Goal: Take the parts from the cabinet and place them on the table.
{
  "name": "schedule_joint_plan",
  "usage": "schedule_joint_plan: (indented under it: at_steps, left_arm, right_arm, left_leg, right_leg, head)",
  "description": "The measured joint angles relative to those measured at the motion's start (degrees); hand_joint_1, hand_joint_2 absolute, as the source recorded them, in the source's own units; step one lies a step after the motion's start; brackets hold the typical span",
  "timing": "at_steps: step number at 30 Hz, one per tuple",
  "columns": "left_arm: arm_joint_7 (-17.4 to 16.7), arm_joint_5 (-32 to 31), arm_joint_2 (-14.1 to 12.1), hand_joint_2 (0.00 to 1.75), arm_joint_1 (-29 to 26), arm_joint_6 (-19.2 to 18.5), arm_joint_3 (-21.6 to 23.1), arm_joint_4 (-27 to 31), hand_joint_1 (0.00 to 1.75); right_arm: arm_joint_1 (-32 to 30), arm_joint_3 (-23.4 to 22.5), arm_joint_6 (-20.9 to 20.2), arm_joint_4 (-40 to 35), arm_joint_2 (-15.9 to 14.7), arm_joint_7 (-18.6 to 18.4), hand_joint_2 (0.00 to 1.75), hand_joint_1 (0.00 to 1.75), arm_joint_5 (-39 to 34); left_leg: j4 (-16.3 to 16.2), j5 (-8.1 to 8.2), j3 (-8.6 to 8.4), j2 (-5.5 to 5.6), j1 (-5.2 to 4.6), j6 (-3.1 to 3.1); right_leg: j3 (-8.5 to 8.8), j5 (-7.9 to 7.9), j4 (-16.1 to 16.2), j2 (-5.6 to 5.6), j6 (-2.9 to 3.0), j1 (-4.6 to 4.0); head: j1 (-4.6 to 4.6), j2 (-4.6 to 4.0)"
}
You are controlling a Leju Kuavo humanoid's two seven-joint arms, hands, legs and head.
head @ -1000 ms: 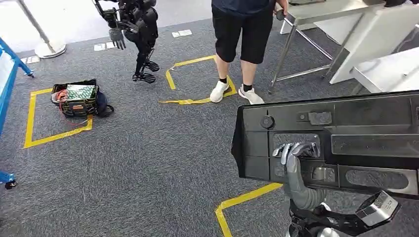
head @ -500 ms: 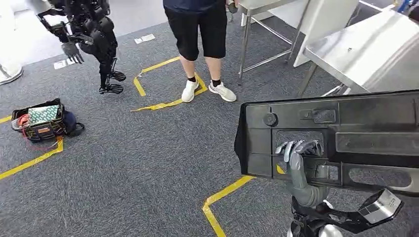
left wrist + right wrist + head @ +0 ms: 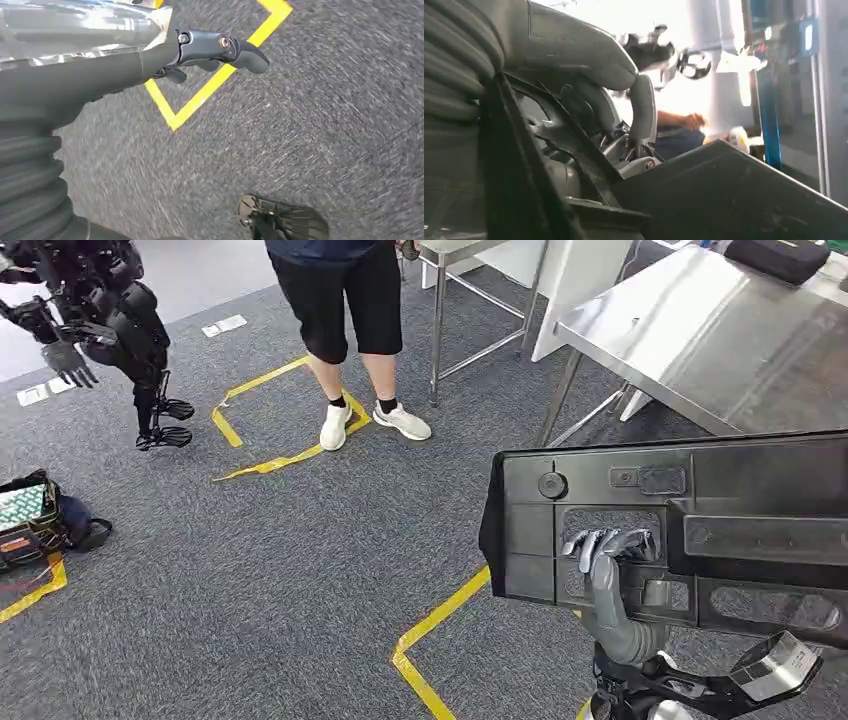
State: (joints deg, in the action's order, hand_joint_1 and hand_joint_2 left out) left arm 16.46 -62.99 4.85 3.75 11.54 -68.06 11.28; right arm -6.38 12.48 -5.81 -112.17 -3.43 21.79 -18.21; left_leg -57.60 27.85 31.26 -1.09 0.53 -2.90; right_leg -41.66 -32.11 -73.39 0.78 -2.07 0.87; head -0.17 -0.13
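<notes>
Head view, lower right – right hand (image 3: 608,545) grips black panel (image 3: 700,525); steel table (image 3: 700,350) upper right; left hand (image 3: 210,50) curled, holding nothing

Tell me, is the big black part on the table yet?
No. The right hand holds the black panel above the carpet; the steel table stands ahead.

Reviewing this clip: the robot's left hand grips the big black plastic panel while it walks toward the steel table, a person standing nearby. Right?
One thing is wrong: the head view shows the right hand gripping the black plastic panel, not the left. The steel table lies ahead and the person stands nearby, as stated.
</notes>
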Motion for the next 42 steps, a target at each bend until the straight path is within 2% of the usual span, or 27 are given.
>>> schedule_joint_plan:
  at_steps: [1,2,4,5,6,7,10,11,13,14,16,17,18,20,21,22,26,28,30,31,32,33,35,36,37,41,42]
  left_arm:
    - [0.1,0.0,0.0,1.75,0.0,0.0,0.0,0.0,0.00]
    - [0.3,-0.1,0.0,1.75,0.0,-0.2,0.0,0.0,0.00]
    - [0.8,-0.2,0.0,1.75,0.1,-0.8,0.0,0.0,0.00]
    - [1.1,-0.2,0.0,1.75,0.1,-1.1,0.0,0.0,0.00]
    - [1.5,-0.1,0.0,1.75,0.1,-1.5,0.0,0.0,0.00]
    - [1.8,0.0,-0.1,1.75,0.1,-1.9,0.0,-0.1,0.00]
    - [1.9,0.0,-0.1,1.75,0.2,-2.5,0.0,-0.1,0.00]
    - [2.0,0.1,-0.2,1.75,0.2,-2.7,0.0,-0.1,0.00]
    - [2.3,0.1,-0.3,1.75,0.3,-3.0,0.0,-0.2,0.00]
    - [2.3,0.2,-0.3,1.75,0.2,-3.2,0.0,-0.3,0.00]
    - [2.4,0.2,-0.3,1.75,-0.1,-3.2,0.0,-0.3,0.00]
    - [2.5,0.2,-0.3,1.75,-0.1,-3.2,0.0,-0.3,0.00]
    - [2.6,0.2,-0.3,1.75,-0.2,-3.3,0.0,-0.3,0.00]
    - [2.8,0.2,-0.5,1.75,-0.1,-3.8,0.0,-0.3,0.00]
    - [2.8,0.2,-0.5,1.75,-0.1,-3.8,0.0,-0.3,0.00]
    - [2.9,0.2,-0.4,1.75,-0.1,-4.0,0.0,-0.4,0.00]
    - [3.3,0.2,-0.3,1.75,0.0,-4.0,0.0,-0.5,0.00]
    - [3.4,0.2,-0.5,1.75,0.1,-4.1,0.0,-0.5,0.00]
    - [3.4,0.2,-0.5,1.75,-0.1,-4.1,0.0,-0.5,0.00]
    - [3.4,0.2,-0.5,1.75,-0.2,-4.1,0.0,-0.5,0.00]
    - [3.4,0.2,-0.5,1.75,-0.2,-4.1,0.0,-0.5,0.00]
    - [3.4,0.2,-0.5,1.75,-0.2,-4.1,0.0,-0.5,0.00]
    - [3.4,0.2,-0.5,1.75,-0.1,-4.1,0.0,-0.5,0.00]
    - [3.4,0.2,-0.4,1.75,-0.1,-4.1,0.0,-0.5,0.00]
    - [3.4,0.2,-0.5,1.75,0.0,-4.1,0.0,-0.5,0.00]
    - [4.5,0.6,-0.4,1.75,0.1,-4.1,0.0,-0.5,0.00]
    - [5.1,0.6,-0.4,1.75,0.2,-4.1,0.0,-0.5,0.00]
  right_arm:
    - [-0.1,0.0,0.0,0.0,0.0,0.0,1.75,1.75,0.0]
    - [-0.2,0.0,0.0,0.0,-0.1,0.0,1.75,1.75,0.0]
    - [-0.3,0.0,0.1,0.1,-0.1,0.0,1.75,1.75,0.0]
    - [-0.2,0.0,0.1,0.1,-0.1,0.1,1.75,1.75,0.0]
    - [-0.2,0.0,0.1,0.1,-0.2,0.1,1.75,1.75,0.0]
    - [-0.2,0.0,0.1,0.1,-0.2,0.2,1.75,1.75,0.0]
    - [-0.4,-0.1,0.1,0.0,-0.5,0.3,1.75,1.75,0.0]
    - [-0.4,-0.1,0.1,-0.1,-0.5,0.3,1.75,1.75,0.0]
    - [-0.3,-0.1,0.1,-0.2,-0.5,0.5,1.75,1.75,0.1]
    - [-0.4,-0.1,0.1,-0.2,-0.5,0.5,1.75,1.75,0.1]
    - [-0.5,-0.1,0.1,-0.2,-0.5,0.5,1.75,1.75,0.0]
    - [-0.5,-0.1,0.0,-0.2,-0.5,0.5,1.75,1.75,0.0]
    - [-0.5,-0.1,0.0,-0.2,-0.5,0.5,1.75,1.75,0.0]
    - [-0.5,-0.1,0.0,-0.2,-0.5,0.5,1.75,1.75,0.0]
    - [-0.4,-0.1,0.0,-0.2,-0.5,0.5,1.75,1.75,0.0]
    - [-0.3,-0.1,0.0,-0.2,-0.5,0.5,1.75,1.75,0.0]
    - [-0.5,-0.1,0.0,-0.3,-0.6,0.7,1.75,1.75,0.0]
    - [-0.5,-0.1,0.0,-0.3,-0.9,0.8,1.75,1.75,0.1]
    - [-0.5,-0.1,0.0,-0.3,-0.9,0.8,1.75,1.75,0.1]
    - [-0.5,-0.1,0.1,-0.3,-1.0,0.8,1.75,1.75,0.1]
    - [-0.6,-0.1,0.0,-0.3,-1.0,0.8,1.75,1.75,0.1]
    - [-0.7,-0.1,0.0,-0.3,-1.1,0.8,1.75,1.75,0.0]
    - [-0.7,-0.1,0.1,-0.3,-1.1,0.8,1.75,1.75,0.0]
    - [-0.6,-0.1,0.0,-0.3,-1.1,0.8,1.75,1.75,0.1]
    - [-0.6,-0.1,0.0,-0.3,-1.1,0.8,1.75,1.75,0.1]
    - [-0.7,-0.2,0.1,-0.4,-1.2,0.9,1.75,1.75,0.1]
    - [-0.9,-0.2,0.1,-0.6,-1.2,0.9,1.75,1.75,0.1]
  left_leg:
    - [0.0,0.00,0.07,-0.89,-0.10,-0.02]
    - [0.0,0.00,0.06,-1.65,-0.13,-0.02]
    - [0.0,0.05,-0.09,-2.98,-0.13,0.05]
    - [0.0,0.11,-0.21,-3.53,-0.13,0.13]
    - [0.0,0.21,-0.35,-4.06,-0.38,0.31]
    - [0.0,0.39,-0.35,-4.54,-0.63,0.70]
    - [0.3,0.30,-0.87,-6.16,-0.55,1.43]
    - [0.0,0.76,-0.71,-5.93,-0.37,1.88]
    - [-4.6,4.14,0.92,-0.68,-0.03,2.26]
    - [-10.0,7.01,3.46,0.75,0.09,2.49]
    - [-17.9,9.59,7.53,1.28,0.13,2.76]
    - [-18.2,8.84,7.89,1.27,0.19,2.83]
    - [-16.1,6.85,7.10,1.28,0.38,2.89]
    - [-6.0,1.06,2.43,2.27,1.09,3.20]
    - [-1.8,-0.12,0.51,4.99,1.71,3.57]
    - [-1.1,0.64,0.22,6.37,1.57,3.71]
    - [-0.9,-0.09,0.58,3.23,0.90,1.63]
    - [-0.6,-0.29,0.70,1.94,0.90,0.68]
    - [-0.6,-0.26,0.90,0.22,0.59,0.53]
    - [-0.7,-0.25,1.00,-0.67,0.52,0.52]
    - [-0.7,-0.25,1.00,-1.53,0.48,0.53]
    - [-0.7,-0.23,0.97,-2.25,0.49,0.55]
    - [-0.7,-0.11,0.78,-3.50,0.53,0.72]
    - [-0.7,0.01,0.56,-4.01,0.45,0.93]
    - [-0.7,0.26,0.34,-4.47,-0.06,1.31]
    - [-0.2,0.54,-0.79,-6.99,0.01,2.67]
    - [-0.8,1.21,-0.61,-5.39,0.47,3.13]
  right_leg:
    - [-1.09,-0.63,-2.7,-0.05,-0.23,0.01]
    - [-0.60,-0.25,-2.1,-0.13,-0.60,0.00]
    - [4.48,2.83,6.6,-0.95,-1.53,-0.01]
    - [7.77,4.52,12.4,-2.29,-1.73,-0.09]
    - [9.88,4.77,16.6,-5.07,-1.18,-0.43]
    - [10.16,5.13,16.5,-4.53,-0.82,-1.00]
    - [9.22,5.46,16.5,-2.54,-0.05,-1.12]
    - [10.13,5.85,17.0,-1.82,0.55,0.13]
    - [9.97,6.19,17.1,-0.96,1.32,0.29]
    - [9.86,6.25,17.1,-0.35,1.49,0.29]
    - [9.74,6.27,17.0,1.03,1.49,0.29]
    - [9.79,6.28,17.0,1.69,1.47,0.29]
    - [9.89,6.28,16.9,2.41,1.43,0.39]
    - [9.95,6.26,16.5,4.00,1.29,0.73]
    - [9.63,6.04,16.0,4.67,0.83,0.77]
    - [8.88,5.82,15.3,5.32,0.32,0.08]
    - [7.34,6.68,15.9,7.36,-1.35,0.49]
    - [5.46,4.13,11.7,1.14,-0.98,0.34]
    - [0.85,-0.19,1.9,-0.05,-0.68,0.39]
    - [-1.04,-1.59,-2.3,-0.10,-0.80,0.41]
    - [-1.46,-1.71,-3.5,-0.14,-1.24,0.41]
    - [-0.22,-0.88,-1.5,-0.24,-1.75,0.41]
    - [5.53,2.58,8.7,-1.51,-2.73,0.40]
    - [8.91,4.07,14.4,-3.72,-2.81,0.30]
    - [9.59,4.45,15.6,-6.23,-2.03,-0.18]
    - [9.01,5.09,16.0,-3.26,-0.33,-0.53]
    - [9.92,5.50,16.4,-2.40,0.29,1.05]
  head:
    - [0.07,0.00]
    - [0.04,0.00]
    - [0.11,0.00]
    - [0.15,0.00]
    - [0.13,0.00]
    - [0.07,0.00]
    - [0.04,0.00]
    - [0.04,0.00]
    - [-0.33,0.00]
    - [-0.42,0.00]
    - [-0.39,0.00]
    - [-0.42,0.00]
    - [-0.46,0.00]
    - [-0.44,0.00]
    - [-0.46,0.00]
    - [-0.48,0.00]
    - [-0.44,0.00]
    - [0.31,0.00]
    - [0.48,0.00]
    - [0.46,0.00]
    - [0.48,0.00]
    - [0.50,0.00]
    - [0.61,0.00]
    - [0.63,0.00]
    - [0.68,0.00]
    - [0.59,0.00]
    - [0.44,0.00]
